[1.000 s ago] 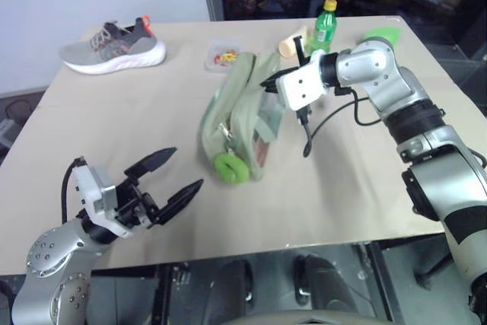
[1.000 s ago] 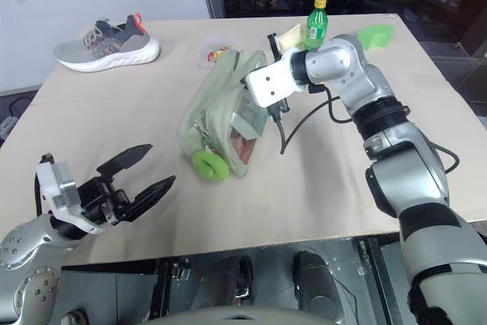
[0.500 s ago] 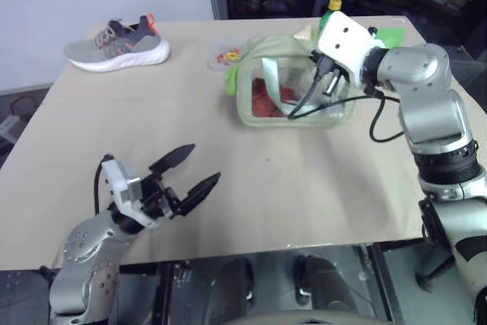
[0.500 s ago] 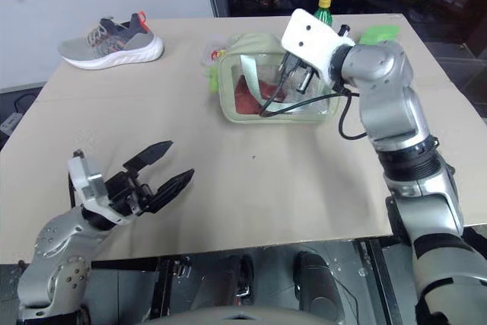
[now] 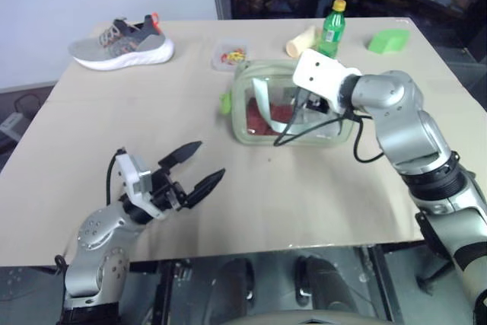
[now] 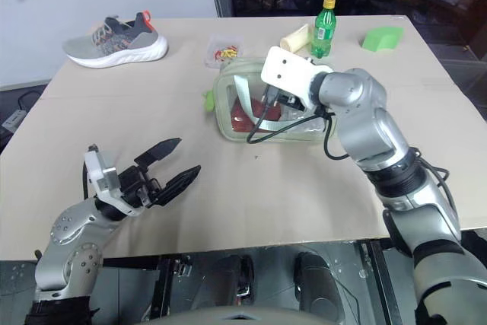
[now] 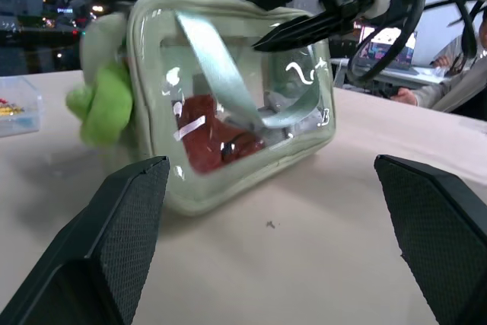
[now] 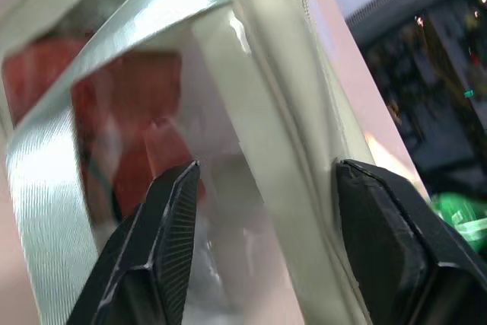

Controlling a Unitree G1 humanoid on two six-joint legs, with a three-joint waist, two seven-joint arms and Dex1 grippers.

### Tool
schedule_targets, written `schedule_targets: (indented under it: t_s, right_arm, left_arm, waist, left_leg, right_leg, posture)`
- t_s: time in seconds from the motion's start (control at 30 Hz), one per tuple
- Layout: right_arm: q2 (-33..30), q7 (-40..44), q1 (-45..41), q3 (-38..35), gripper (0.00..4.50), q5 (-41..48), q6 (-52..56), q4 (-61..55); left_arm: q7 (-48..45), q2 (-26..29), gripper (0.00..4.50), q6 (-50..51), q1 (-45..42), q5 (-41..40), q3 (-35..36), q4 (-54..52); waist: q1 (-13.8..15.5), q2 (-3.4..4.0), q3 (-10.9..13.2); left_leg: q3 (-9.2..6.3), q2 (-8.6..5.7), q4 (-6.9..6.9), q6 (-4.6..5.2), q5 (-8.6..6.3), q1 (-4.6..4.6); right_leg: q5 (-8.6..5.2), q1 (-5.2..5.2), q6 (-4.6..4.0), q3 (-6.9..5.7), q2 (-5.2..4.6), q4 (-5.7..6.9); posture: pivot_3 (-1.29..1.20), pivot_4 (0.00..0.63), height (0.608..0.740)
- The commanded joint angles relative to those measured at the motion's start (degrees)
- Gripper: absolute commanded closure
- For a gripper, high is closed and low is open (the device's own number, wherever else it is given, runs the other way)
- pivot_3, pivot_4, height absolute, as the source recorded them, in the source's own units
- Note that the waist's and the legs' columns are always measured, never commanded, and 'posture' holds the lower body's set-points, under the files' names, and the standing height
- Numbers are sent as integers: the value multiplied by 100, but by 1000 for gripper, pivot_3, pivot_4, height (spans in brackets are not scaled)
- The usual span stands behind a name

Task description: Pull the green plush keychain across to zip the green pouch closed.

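Your table [image 5: 319, 195] carries everything, a tan top with a dark window behind it at 12 o'clock. The pouch [image 5: 262, 123] stands upright just past table centre, clear side panel facing you, red stuff inside, a pale strap [image 7: 221, 66] draped over the panel. The shoe [image 5: 122, 38] sits far off at 10 o'clock, well apart from the pouch. The bottle [image 5: 330, 28] stands at 1 o'clock behind the pouch, a cream roll [image 5: 300, 40] just beside it on its 9 o'clock side, and a green wedge [image 5: 389, 39] farther out at 2 o'clock. A small clear box [image 5: 230, 56] of coloured bits lies near the pouch's back corner at 11 o'clock.

Your right gripper [image 8: 262, 234] is over the top of the pouch at its 3 o'clock end. In the right wrist view its fingers [image 8: 163, 241] stand apart on either side of the pouch's top edge, part open; you can't tell whether either pad touches the fabric, and nothing is clamped.

Your left gripper [image 5: 194, 167] hovers low over bare table at 7 o'clock, well apart from the pouch, fingers spread wide, empty, pointing toward the pouch.

The keychain [image 7: 103, 104] hangs at the pouch's 9 o'clock end, touching its side, far from both grippers.
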Motion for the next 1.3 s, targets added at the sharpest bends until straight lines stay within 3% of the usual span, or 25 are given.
schedule_targets:
  t_s: [0.03, 0.23, 0.47, 0.57, 0.67, 0.73, 0.9, 1.03, 1.17, 1.3]
  right_arm:
    - [-239, 368, -280, -188, 1561, 263, -21, -69]
    - [-277, 861, -737, -395, 1561, 962, 689, 96]
    - [-250, 895, -732, -264, 1561, 1277, 518, 49]
    - [-179, 798, -697, -262, 2382, 1364, 481, 36]
    - [-97, 729, -683, -325, 3923, 1486, 521, 70]
    - [-14, 641, -683, -363, 4452, 1558, 551, 77]
    - [395, 341, -471, -445, 4452, 1809, 423, -235]
    - [433, 280, -115, -307, 4452, 1885, 169, -599]
    - [389, 243, 106, -204, 4452, 1928, 94, -769]
    - [350, 205, 152, -214, 4452, 1948, 24, -790]
  left_arm:
    - [-46, 135, 0, -94, 93, -118, 256, -178]
    - [5, 175, 0, -116, 217, -116, 391, -305]
    - [135, 160, 0, -131, 355, -110, 452, -488]
    - [124, 210, 0, -121, 363, -133, 523, -476]
    - [120, 249, 0, -102, 351, -146, 583, -468]
    - [115, 265, 0, -90, 335, -154, 620, -442]
    - [382, 283, 0, 87, 196, -219, 706, -403]
    - [840, 627, 0, 801, -105, -296, 828, -204]
    - [1143, 1169, 0, 1069, -555, 431, 591, 197]
    - [1369, 1283, 0, 635, -1151, 1202, 368, 913]
  waist:
    - [-8, 0, 0]
    - [-7, 0, 1]
    - [0, 0, 1]
    - [-2, 0, 1]
    - [-4, 0, 1]
    - [-5, 0, 1]
    - [-4, 0, 1]
    - [-5, 0, 2]
    - [1, -2, 1]
    - [-7, -2, 1]
  left_leg:
    - [1, 1, 0, 0, 0, 1]
    - [-2, 4, 0, 0, 0, -1]
    - [-4, 6, -1, 0, -1, -3]
    - [-3, 6, -1, 0, -1, -3]
    - [-3, 6, -1, 0, -1, -3]
    - [-3, 6, -1, 0, -1, -3]
    - [-3, 6, -2, 0, -1, -3]
    - [-4, 6, -2, 0, -1, -4]
    - [-6, 1, -1, 0, 0, -1]
    - [-2, 1, -1, -1, 0, 0]
  right_leg:
    - [-1, 0, 1, 1, 0, 0]
    - [-1, -2, 1, 1, 1, 0]
    - [0, -2, -1, 0, -3, -3]
    - [0, -2, -1, 0, -3, -3]
    - [0, -2, 0, 0, -2, -3]
    - [0, -2, 0, 0, -2, -3]
    - [0, -2, -1, 0, -1, -3]
    - [0, -2, 1, -1, 0, -2]
    - [-1, 2, 3, -6, 2, 0]
    - [-1, 1, 3, -4, 1, -1]
  posture:
    - [0, 150, 740]
    - [0, 150, 740]
    - [0, 150, 740]
    - [0, 150, 740]
    - [0, 150, 740]
    - [0, 150, 740]
    - [0, 150, 740]
    - [0, 150, 740]
    - [0, 150, 740]
    - [0, 150, 740]
